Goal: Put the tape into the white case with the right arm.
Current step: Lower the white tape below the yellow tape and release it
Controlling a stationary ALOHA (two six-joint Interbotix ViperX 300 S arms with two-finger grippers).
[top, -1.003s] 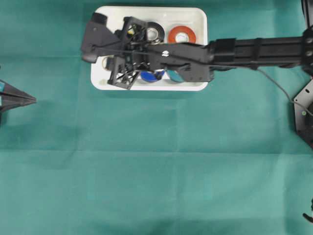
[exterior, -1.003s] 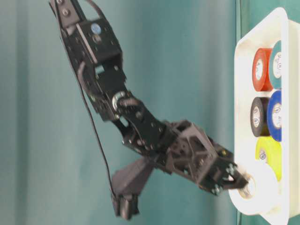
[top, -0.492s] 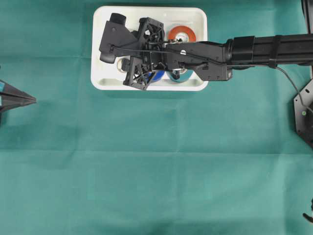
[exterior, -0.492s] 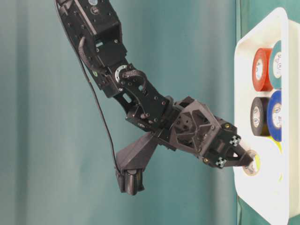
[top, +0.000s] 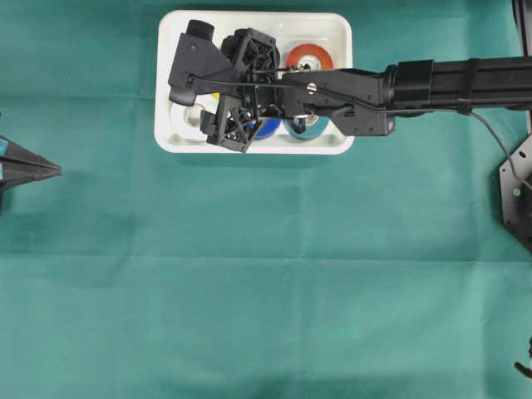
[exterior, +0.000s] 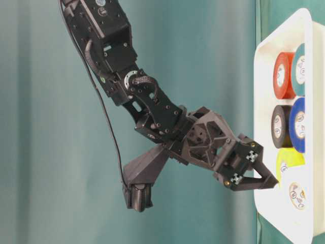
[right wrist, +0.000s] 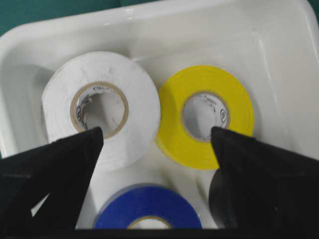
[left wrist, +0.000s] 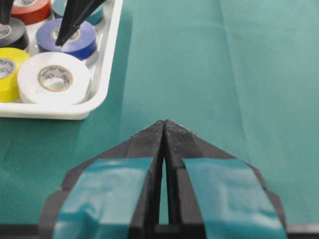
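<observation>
Green cloth (top: pixel 266 291) covers my table. At its left edge my teal-marked left gripper (left wrist: pixel 164 130) rests pinched closed. Farther back, my all-black right gripper (right wrist: pixel 157 144) hovers spread apart, holding nothing, above the white tape roll (right wrist: pixel 101 107) lying flat in the shallow white plastic case (top: pixel 337 33).

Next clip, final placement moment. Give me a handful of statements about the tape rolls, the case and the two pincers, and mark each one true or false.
1. The white tape roll lies flat inside the white case. True.
2. The right pincer is clamped on the white roll. False: its jaws stand apart above the rolls, holding nothing.
3. The yellow tape roll sits right beside the white one. True.
4. The left pincer is open over the case. False: it is shut, over the green cloth beside the case.
5. A blue tape roll is in the case. True.
6. The red tape roll lies on the cloth outside the case. False: it is inside the case.
</observation>
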